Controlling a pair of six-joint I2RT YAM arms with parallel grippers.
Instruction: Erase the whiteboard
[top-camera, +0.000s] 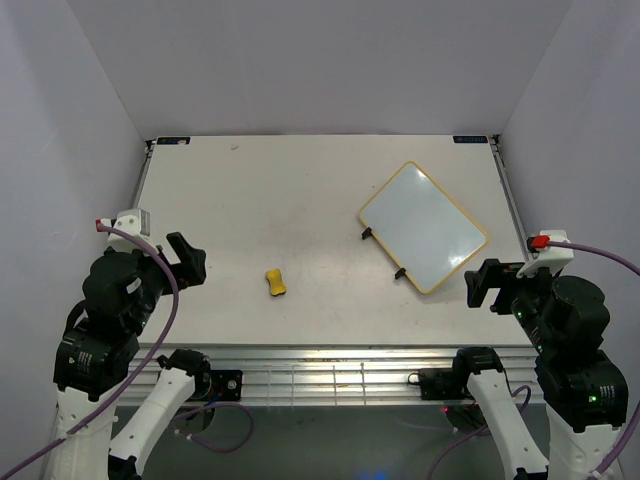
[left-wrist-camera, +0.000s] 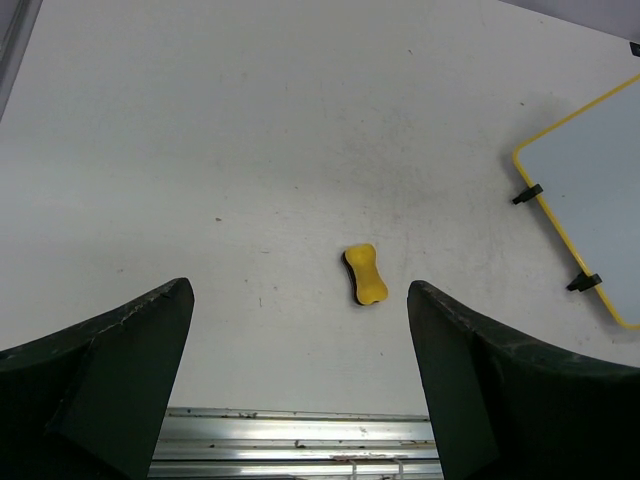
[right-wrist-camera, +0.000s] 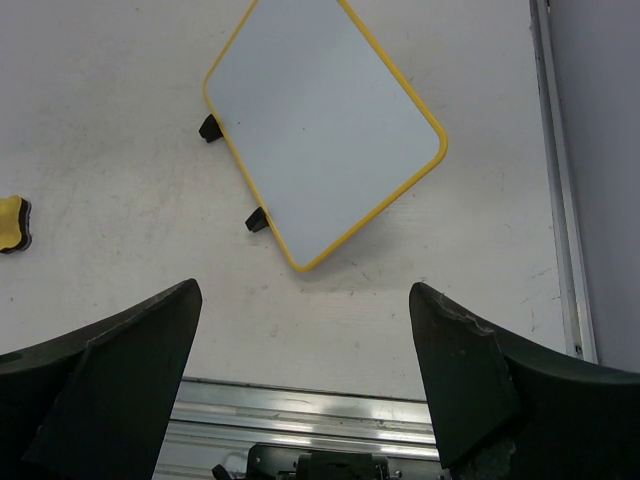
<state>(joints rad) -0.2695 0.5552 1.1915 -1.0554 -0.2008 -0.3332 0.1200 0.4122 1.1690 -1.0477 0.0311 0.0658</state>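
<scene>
- Near edge, left side: left gripper (top-camera: 188, 258), jaws spread wide, nothing between them, held above table (top-camera: 300, 190).
- Near edge, right side: right gripper (top-camera: 482, 283), jaws likewise wide apart, gripping nothing.
- Just ahead of left gripper, a little toward centre: small yellow eraser (top-camera: 275, 282), flat on table, clear of both grippers.
- Ahead of right gripper and slightly to its left: whiteboard (top-camera: 425, 227), flat on right half of table at mid depth, face up.
- Nearest corner of whiteboard close to right gripper's fingers (top-camera: 474, 285) in top view, not touching; seen from right wrist, dead ahead between fingers.
- Well apart from left gripper; only its edge visible at far right of left wrist view.
- Well apart from eraser too.
- Turned diagonally to table edges: long axis from far-left to near-right.
- One corner toward back wall, opposite corner toward near edge.
- Two black feet (right-wrist-camera: 209, 127) on long side facing near-left, toward eraser, sticking out past yellow frame.
- Surface pale grey-white, with soft glare.
</scene>
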